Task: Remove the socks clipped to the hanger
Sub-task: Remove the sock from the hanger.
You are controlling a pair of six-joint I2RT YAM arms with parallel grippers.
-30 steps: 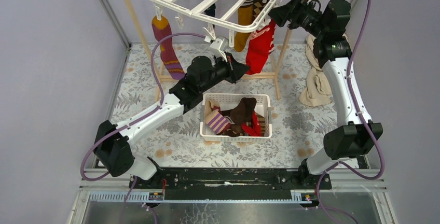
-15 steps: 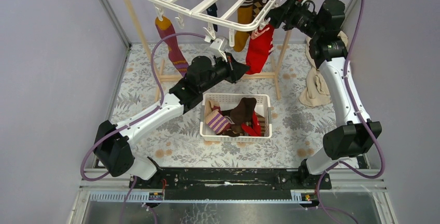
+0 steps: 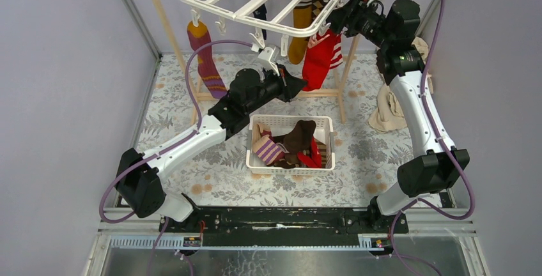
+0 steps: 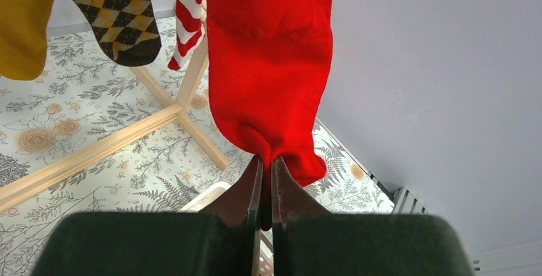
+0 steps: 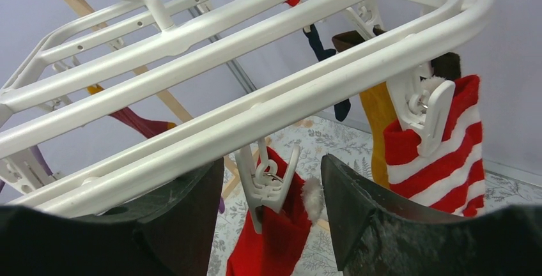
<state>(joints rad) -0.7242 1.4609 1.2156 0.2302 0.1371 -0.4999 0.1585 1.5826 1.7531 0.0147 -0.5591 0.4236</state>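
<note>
Left claw (image 4: 265, 164) is pinching the toe of the red sock (image 4: 268, 65), its fingers closed almost flat together with only a fold of cloth between them. Right claw (image 5: 268, 225) is gaping wide and gripping nothing. Its two fingers are straddling the white clip (image 5: 268, 183) that is biting the sock's cuff, just under the near rail of the hanger (image 5: 255, 116). The sock is hanging full length from that clip at the hanger's right corner, above and behind the white basket (image 3: 255, 161). Judged step: squeezing the clip open while the left arm is holding the sock still. Risks: the right fingers are sitting close to the rail, so closing may be catching the rail or the clip's biting end instead of its levers, leaving the cuff trapped. A pull then would be tipping the hanger and swinging the striped sock (image 5: 441, 161) alongside. The toe hold is looking shallow, so the sock may be slipping free onto the counter (image 3: 192, 161) rather than into the basket.
</note>
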